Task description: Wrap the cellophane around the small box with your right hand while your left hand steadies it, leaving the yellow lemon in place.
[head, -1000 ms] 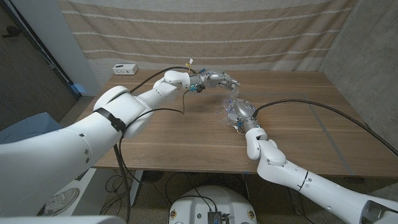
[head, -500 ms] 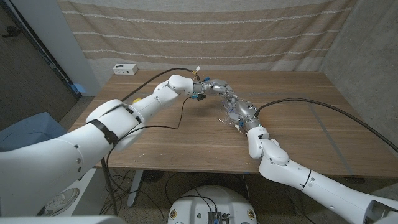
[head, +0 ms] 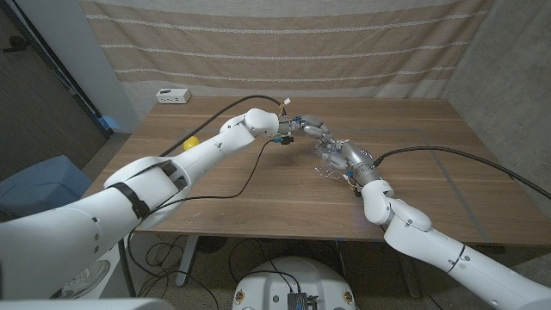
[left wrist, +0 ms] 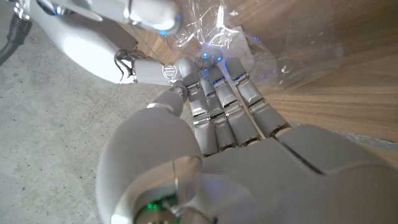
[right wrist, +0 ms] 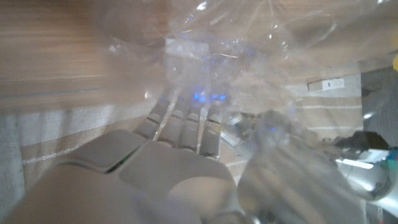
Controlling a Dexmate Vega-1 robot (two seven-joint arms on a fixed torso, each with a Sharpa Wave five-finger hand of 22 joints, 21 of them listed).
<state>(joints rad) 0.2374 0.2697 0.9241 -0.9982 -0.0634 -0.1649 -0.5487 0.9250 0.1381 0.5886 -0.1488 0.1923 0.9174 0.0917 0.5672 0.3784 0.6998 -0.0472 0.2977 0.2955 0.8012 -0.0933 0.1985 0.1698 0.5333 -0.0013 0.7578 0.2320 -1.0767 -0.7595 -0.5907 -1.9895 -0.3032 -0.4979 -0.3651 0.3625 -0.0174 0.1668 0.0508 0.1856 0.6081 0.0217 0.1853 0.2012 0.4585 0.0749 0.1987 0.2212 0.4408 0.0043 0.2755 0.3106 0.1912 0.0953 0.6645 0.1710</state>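
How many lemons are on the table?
1. The yellow lemon lies near the table's left edge, beside the left arm; more may be hidden behind the arms.

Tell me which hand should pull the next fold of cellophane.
Right, probably. The right hand is already in the crumpled cellophane, while the left hand reaches in from the far side, fingers mostly closed on the bundle, suited to steadying.

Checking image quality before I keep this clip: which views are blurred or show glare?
Head view: sharp, evenly lit. Left wrist view: fairly sharp, left hand clear, blue glints on the cellophane. Right wrist view: soft and hazy, crinkled film glaring across the right hand.
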